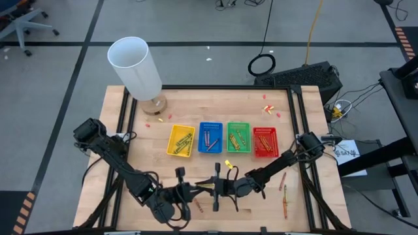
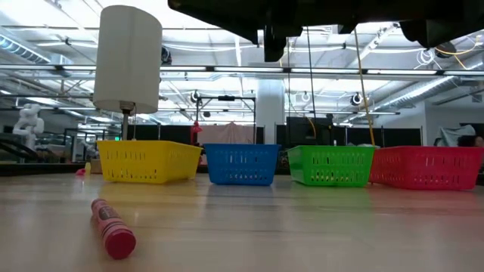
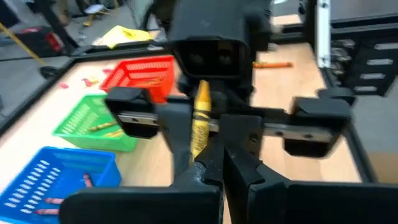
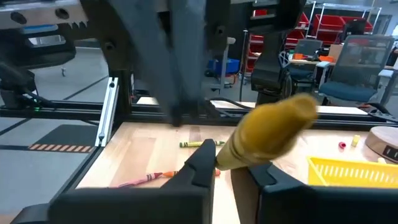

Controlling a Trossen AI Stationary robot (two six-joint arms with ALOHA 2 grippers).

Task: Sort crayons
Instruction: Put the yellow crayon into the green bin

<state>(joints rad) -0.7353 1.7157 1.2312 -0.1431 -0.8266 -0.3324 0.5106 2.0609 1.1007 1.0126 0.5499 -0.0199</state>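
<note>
Right gripper (image 1: 224, 186) pinches a yellow crayon (image 3: 200, 119) near one end, long axis roughly level, directly facing the open left gripper (image 1: 185, 190).

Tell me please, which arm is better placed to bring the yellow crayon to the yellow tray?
Probably left. The right tool grips the yellow crayon, meeting the left tool at the table's front; the yellow tray is the leftmost, on the left arm's side.
</note>
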